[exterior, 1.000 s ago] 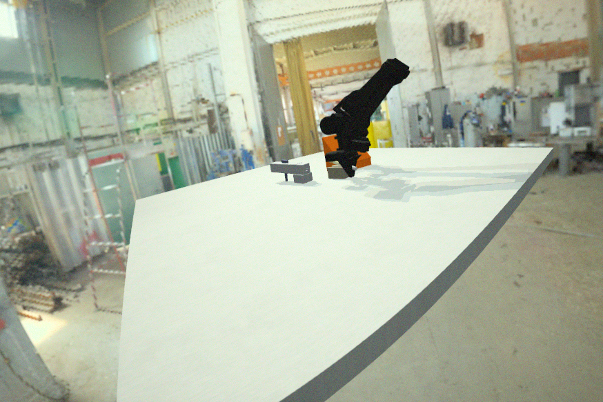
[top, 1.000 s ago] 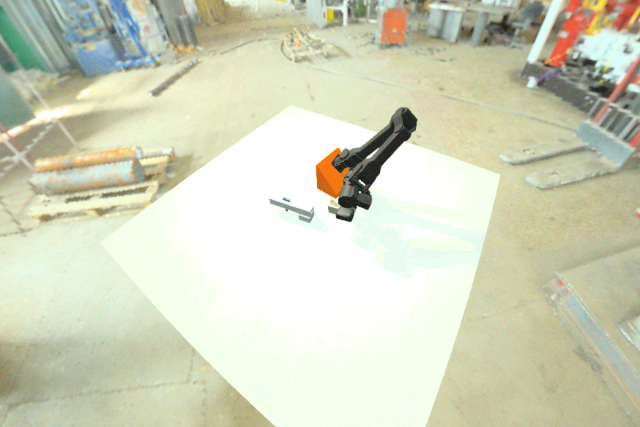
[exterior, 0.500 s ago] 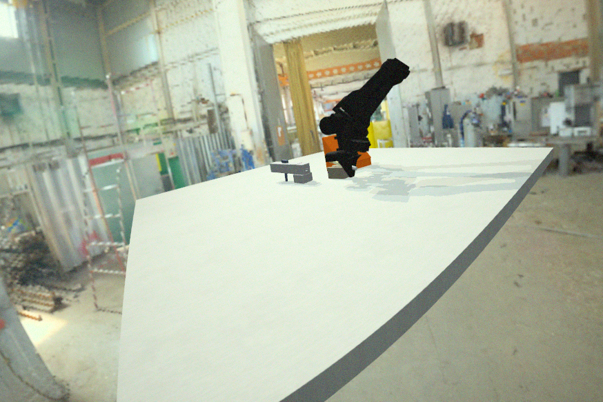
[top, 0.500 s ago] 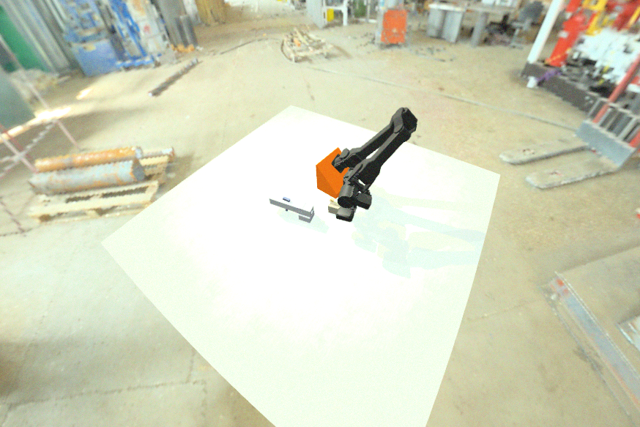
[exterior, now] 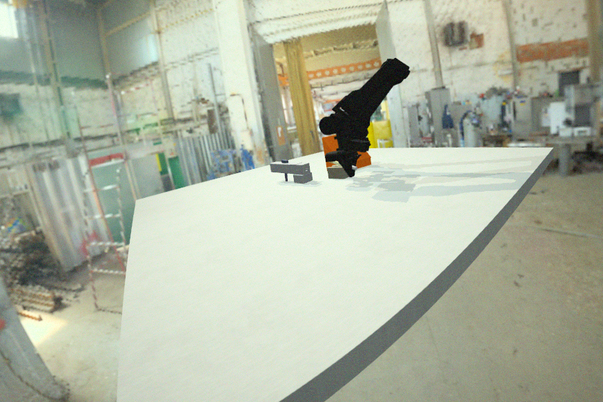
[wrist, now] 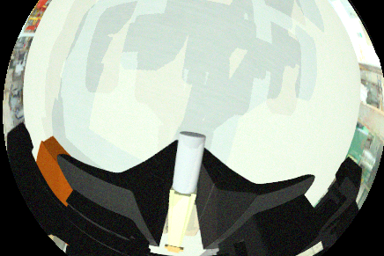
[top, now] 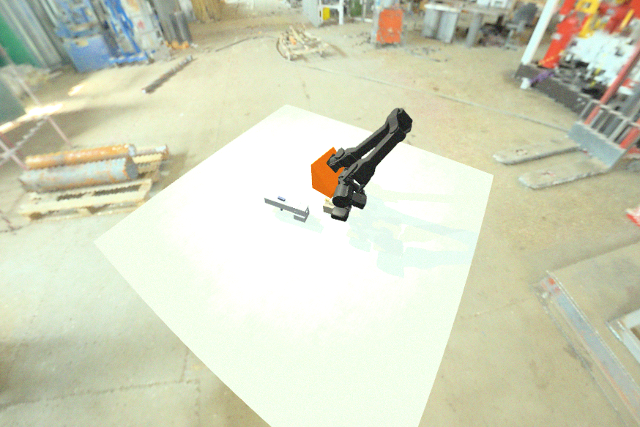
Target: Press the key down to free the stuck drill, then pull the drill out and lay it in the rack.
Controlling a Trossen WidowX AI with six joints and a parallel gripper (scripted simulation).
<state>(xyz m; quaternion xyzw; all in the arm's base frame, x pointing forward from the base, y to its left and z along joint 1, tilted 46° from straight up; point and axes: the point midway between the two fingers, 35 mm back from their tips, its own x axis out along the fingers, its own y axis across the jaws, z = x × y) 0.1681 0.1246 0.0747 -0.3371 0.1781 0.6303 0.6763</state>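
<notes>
My gripper (top: 348,207) (exterior: 351,173) (wrist: 187,146) is shut on the drill (wrist: 191,158), a light grey cylinder held between the black fingers in the wrist view. The fingers hide it in the top view. A cream piece below it in the wrist view is partly hidden; I cannot tell whether it belongs to the drill or the rack. The beige rack (top: 326,207) (exterior: 336,173) is low beside the fingertips. Whether the drill touches it is hidden. The grey bar-shaped holder (top: 291,204) (exterior: 296,167) stands to the left, with the blue key (top: 281,198) (exterior: 284,161) on top.
An orange block (top: 324,173) (exterior: 364,159) (wrist: 55,171) stands behind the rack, close to the arm. The white table (top: 310,298) (exterior: 272,260) bears everything. Shadows of the arm fall to the right of the gripper in the top and exterior views.
</notes>
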